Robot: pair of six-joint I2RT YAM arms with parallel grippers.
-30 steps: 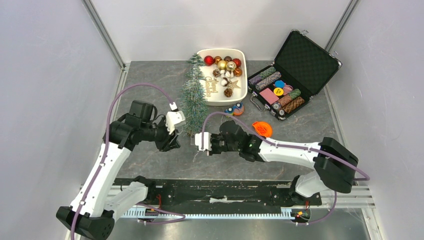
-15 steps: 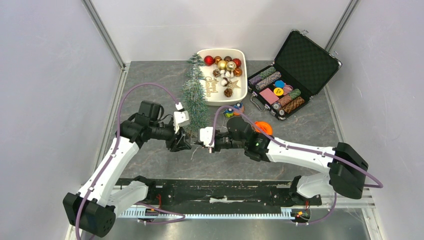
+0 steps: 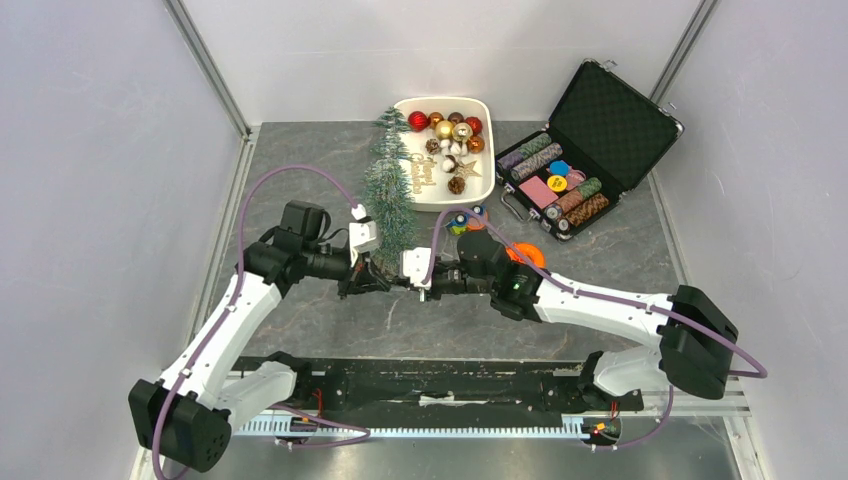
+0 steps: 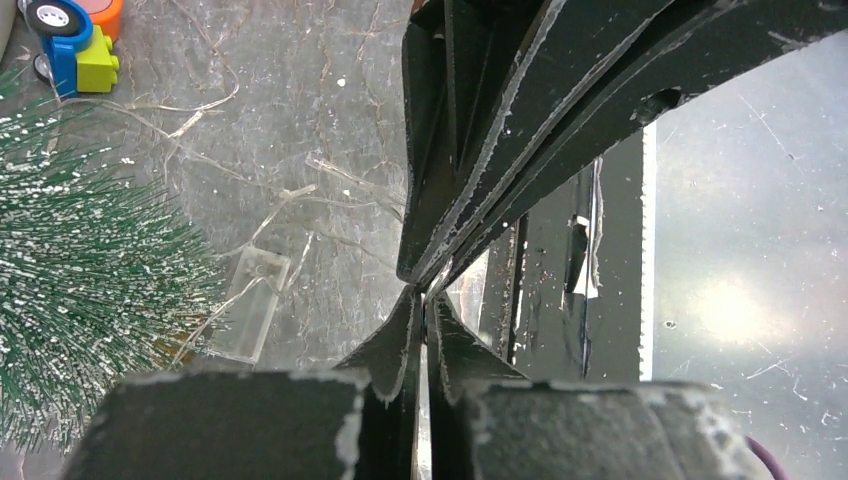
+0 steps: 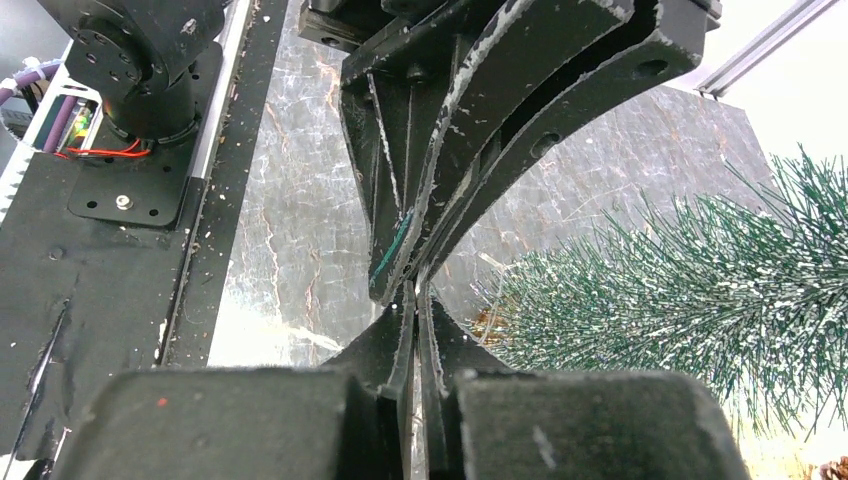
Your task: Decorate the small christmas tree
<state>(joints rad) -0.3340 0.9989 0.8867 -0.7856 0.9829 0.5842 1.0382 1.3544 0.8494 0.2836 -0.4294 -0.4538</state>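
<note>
small christmas tree (image 3: 388,190): in the middle of the table (image 3: 300,180), seemingly lying on its side with its tip toward the far wall. A clear plastic piece (image 4: 250,305) at its lowest bristles is probably the end piece of the thin strands. No ornament shows on it, so the decorating looks barely begun.
left gripper (image 4: 421,318): just in front of the tree's foot, on its left. The fingers are pressed together to a hairline gap, tips butted against the other arm's tips. I cannot tell whether anything thin is nipped.
thin strands (image 4: 262,205): pale threads lying loose on the table beside the tree's foot. They are likely why the two grippers meet tip to tip: a thread this fine suits a handover.
right gripper (image 5: 414,302): just in front of the tree's foot, on its right. It is closed just as tightly, and what it holds, if anything, is not visible.
white tray (image 3: 480,188): right of the tree's upper half. It holds baubles (image 3: 445,128), a short reach away.
toy car (image 3: 467,220): near the tree's foot, to its right.
orange disc (image 3: 527,256): right of the tree beyond the toy car, partly behind the right arm.
open case (image 3: 610,115): well right of the tree, filled with poker chips (image 3: 550,175). It seems unrelated to the task.
</note>
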